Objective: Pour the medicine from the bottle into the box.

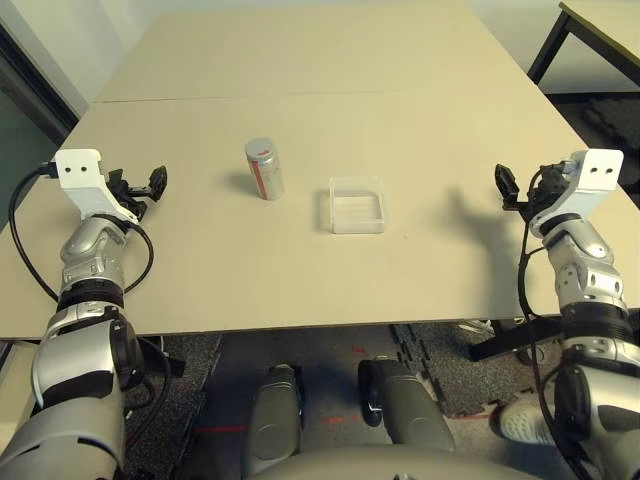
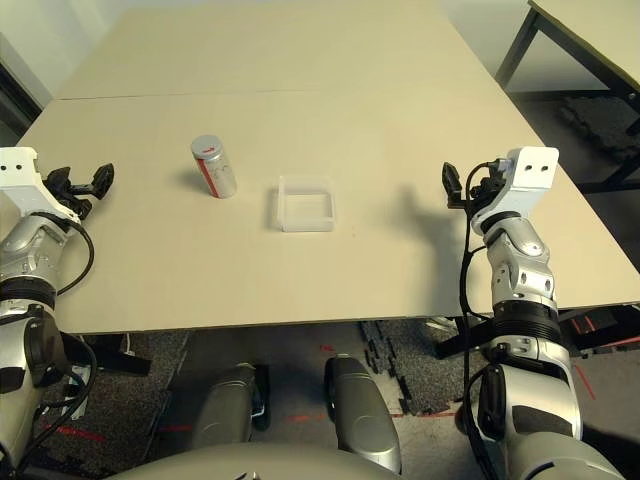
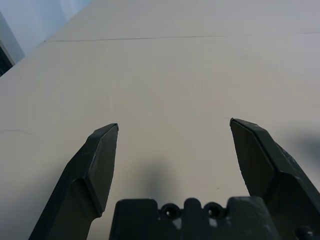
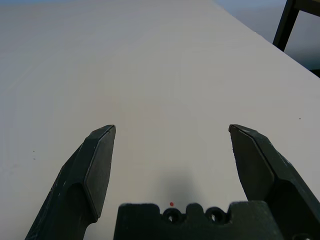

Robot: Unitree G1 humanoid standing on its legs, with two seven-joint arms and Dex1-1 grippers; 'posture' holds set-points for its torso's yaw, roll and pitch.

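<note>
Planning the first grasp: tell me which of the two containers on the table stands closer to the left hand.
The bottle, the upright silver cylinder with a red mark. It stands on the left hand's side of the low clear box, which lies nearer the table's middle.

**The room around your workspace**

You have a wide, pale beige table (image 1: 300,60) in front of you, its top made of two panels that meet along a thin seam running across it. To your far right stands a second table (image 1: 600,25) with black legs. Below the near edge you see a dark floor (image 1: 330,370) with red markings and dark mats. A light wall (image 1: 60,40) rises at the far left. Even, soft light casts faint shadows.
</note>
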